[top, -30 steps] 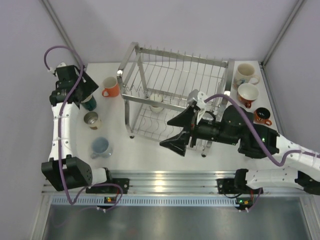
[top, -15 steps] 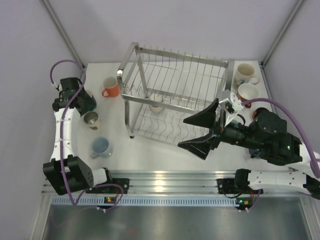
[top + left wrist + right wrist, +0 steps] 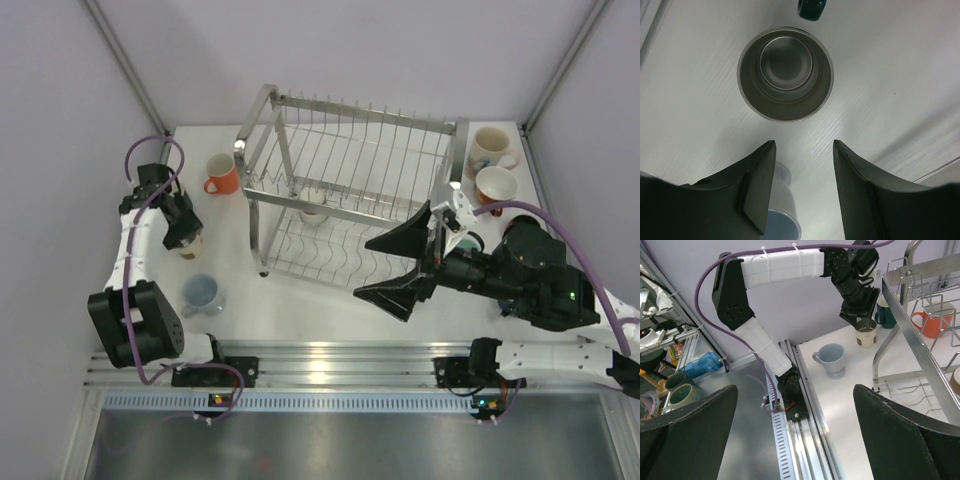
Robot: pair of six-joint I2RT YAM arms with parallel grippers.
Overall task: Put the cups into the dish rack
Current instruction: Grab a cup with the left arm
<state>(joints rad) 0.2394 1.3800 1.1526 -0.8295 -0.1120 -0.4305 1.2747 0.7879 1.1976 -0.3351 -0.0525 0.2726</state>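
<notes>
The white tabletop [image 3: 300,300] sits inside pale walls. The dish rack [image 3: 345,160] stands at its middle back, with one small cream cup [image 3: 313,214] on the lower tier. To the rack's left you have the orange cup [image 3: 222,175], the beige cup [image 3: 785,74] and the pale blue cup [image 3: 201,292]. At far right are two more (a printed cup [image 3: 488,148] and a red-and-white cup [image 3: 495,186]). Your left tool [image 3: 803,145] hangs over the beige cup, jaws apart, gripping nothing. Your right tool [image 3: 362,267] hovers by the rack's near edge, spread wide and empty.
</notes>
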